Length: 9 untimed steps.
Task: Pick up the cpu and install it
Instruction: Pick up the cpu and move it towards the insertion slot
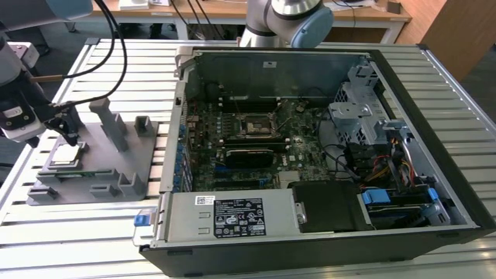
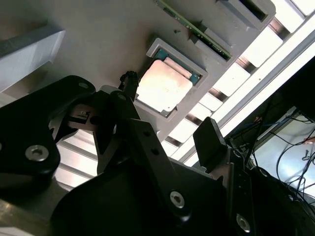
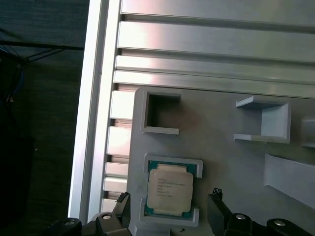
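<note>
— Hovering over what, that tool (image 1: 62, 132)?
— The cpu (image 1: 66, 154), seated in a pocket of the grey fixture (image 1: 101, 160) on the tabletop (image 1: 78, 232), at six o'clock from it in the exterior view. Fingers (image 3: 219, 211) spread wide, holding nothing, one either side of the cpu.

Cpu (image 3: 170, 191): silvery-grey top, green rim. Fixture (image 1: 97, 157): plain light grey. Worktop (image 1: 101, 226): silver, striped by parallel slats. Fingers (image 3: 219, 209): black. Case (image 1: 310, 250): black shell, grey inside. Motherboard (image 1: 302, 151): dark green. Clip (image 1: 141, 220): blue.
</note>
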### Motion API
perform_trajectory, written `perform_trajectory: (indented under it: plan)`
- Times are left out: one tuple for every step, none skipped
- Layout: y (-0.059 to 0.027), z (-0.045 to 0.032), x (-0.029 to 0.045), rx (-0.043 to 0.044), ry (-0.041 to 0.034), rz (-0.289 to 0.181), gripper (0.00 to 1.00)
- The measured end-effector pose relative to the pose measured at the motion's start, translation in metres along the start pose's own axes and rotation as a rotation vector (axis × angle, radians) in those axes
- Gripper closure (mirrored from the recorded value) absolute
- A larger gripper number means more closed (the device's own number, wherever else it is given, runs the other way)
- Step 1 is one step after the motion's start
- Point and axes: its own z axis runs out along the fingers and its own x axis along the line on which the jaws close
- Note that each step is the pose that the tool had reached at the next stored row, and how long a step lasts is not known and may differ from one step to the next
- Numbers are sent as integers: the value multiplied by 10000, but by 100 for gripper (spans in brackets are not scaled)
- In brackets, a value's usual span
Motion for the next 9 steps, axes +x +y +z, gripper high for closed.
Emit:
perform_trajectory:
  plan:
    - [0, 3, 0, -1, -1, -1, 28]
    - [0, 4, 0, 0, 0, 0, 28]
    - [0, 6, 0, 0, 0, 0, 28]
    - [-1, 10, 0, -1, -3, 0, 28]
    - [-2, 15, -1, -2, -4, -1, 28]
    - [-3, 18, -1, -1, -2, 0, 28]
    - [-3, 21, -1, 0, 0, 0, 28]
    - [-3, 26, -1, 0, -1, 0, 28]
    - [-4, 31, -1, -1, -2, 0, 28]
